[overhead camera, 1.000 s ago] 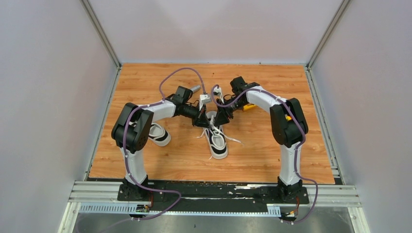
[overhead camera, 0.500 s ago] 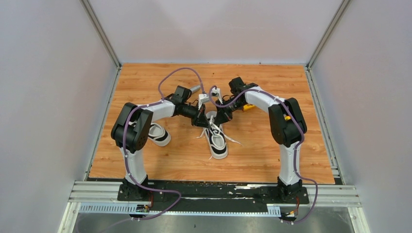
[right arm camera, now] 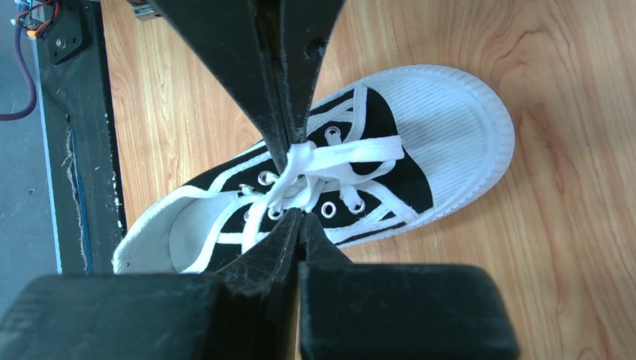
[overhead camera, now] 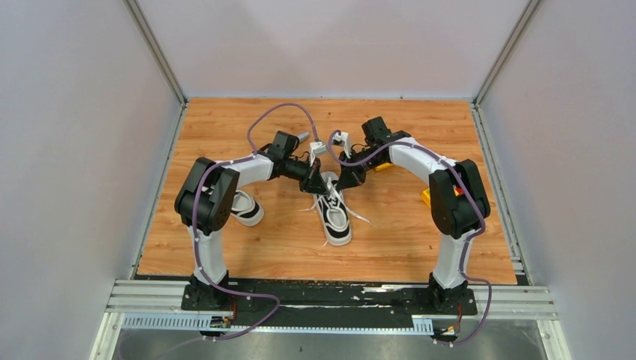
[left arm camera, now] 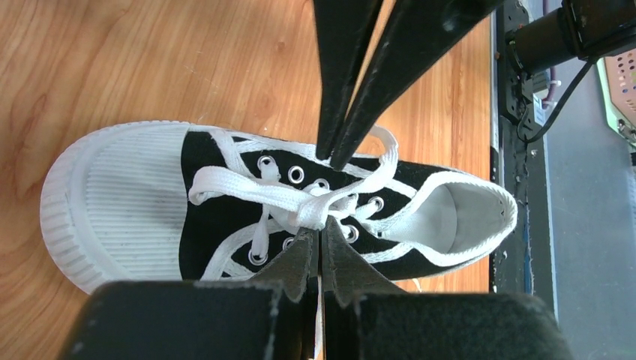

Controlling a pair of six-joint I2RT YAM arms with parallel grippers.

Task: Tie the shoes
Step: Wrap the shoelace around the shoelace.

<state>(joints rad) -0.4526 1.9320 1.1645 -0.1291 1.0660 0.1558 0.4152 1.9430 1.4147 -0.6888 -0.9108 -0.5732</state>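
One of the shoes lies mid-table, black canvas with a white toe cap and white laces. Both grippers meet over its eyelets. My left gripper is shut on a bunched lace strand, with white showing between its fingers. My right gripper is shut too, its tips holding nothing on the opposite side of the knot. From above, the left gripper and right gripper nearly touch. The other shoe sits to the left, partly hidden behind the left arm.
Grey walls enclose the wooden table on three sides. A black and metal rail runs along the near edge. A small yellow item lies behind the right forearm. Purple cables loop above both wrists.
The right gripper has closed. The right arm's elbow has swung outward to the right. The left gripper has stayed shut and shifted slightly.
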